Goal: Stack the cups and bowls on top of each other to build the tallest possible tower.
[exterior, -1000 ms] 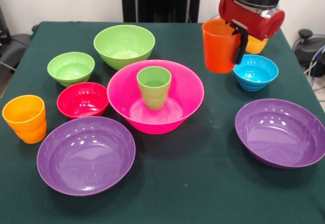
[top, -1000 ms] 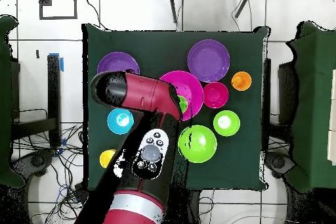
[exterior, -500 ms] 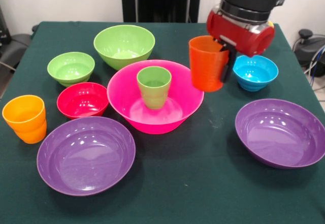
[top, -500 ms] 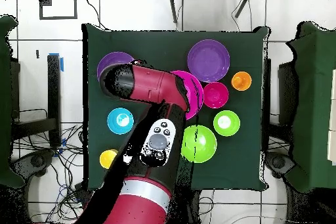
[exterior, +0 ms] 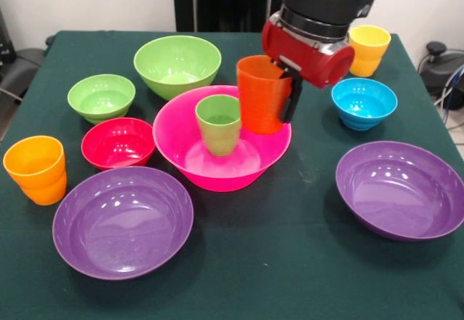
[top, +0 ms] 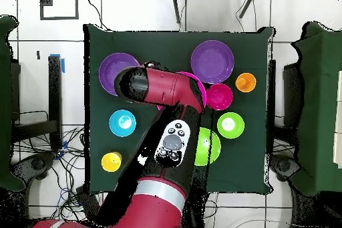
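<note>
My gripper (exterior: 274, 91) is shut on the red-orange cup (exterior: 259, 95) and holds it upright in the air over the right side of the hot-pink bowl (exterior: 210, 173). The green cup (exterior: 220, 122) stands upright in that bowl, just left of the held cup. The orange cup (exterior: 35, 169) stands at the left edge, the yellow-orange cup (exterior: 368, 50) at the far right. In the overhead view the arm (top: 160, 91) hides the gripper, the held cup and most of the hot-pink bowl (top: 200, 86).
The medium light-green bowl (exterior: 177, 62), small light-green bowl (exterior: 101, 96) and red bowl (exterior: 117, 142) stand left of the hot-pink bowl. The blue bowl (exterior: 364, 102) is at the right. Purple bowls lie at front left (exterior: 123, 220) and front right (exterior: 400, 189).
My gripper has carried the red-orange cup leftwards and lower in the front view, from near the blue bowl to over the hot-pink bowl. The yellow-orange cup has come into view behind it.
</note>
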